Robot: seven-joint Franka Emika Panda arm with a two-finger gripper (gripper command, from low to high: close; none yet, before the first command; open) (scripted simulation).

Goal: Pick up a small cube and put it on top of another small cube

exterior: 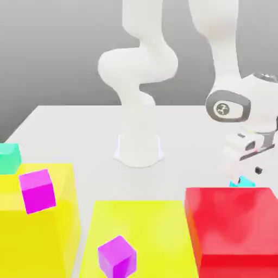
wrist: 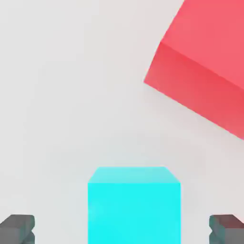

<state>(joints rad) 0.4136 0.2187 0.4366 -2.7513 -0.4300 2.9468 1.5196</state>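
gripper (wrist: 123, 231) spread wide, both dark fingertips (wrist: 18, 228) well clear of the cyan cube (wrist: 134, 205) sitting between them; nothing pinched, no contact seen. in exterior view gripper (exterior: 242, 175) hangs low at the right, just behind the red block (exterior: 231, 228), w/ cyan cube (exterior: 242, 183) peeking under it on the table (exterior: 81, 130). teal-green cube (exterior: 9, 157) far off at exterior view's left, atop edge of yellow block (exterior: 49, 217). magenta cubes (exterior: 38, 190) untouched. progress: early, approx at pre-grasp; grab, lift, carry across & stack all left to do.
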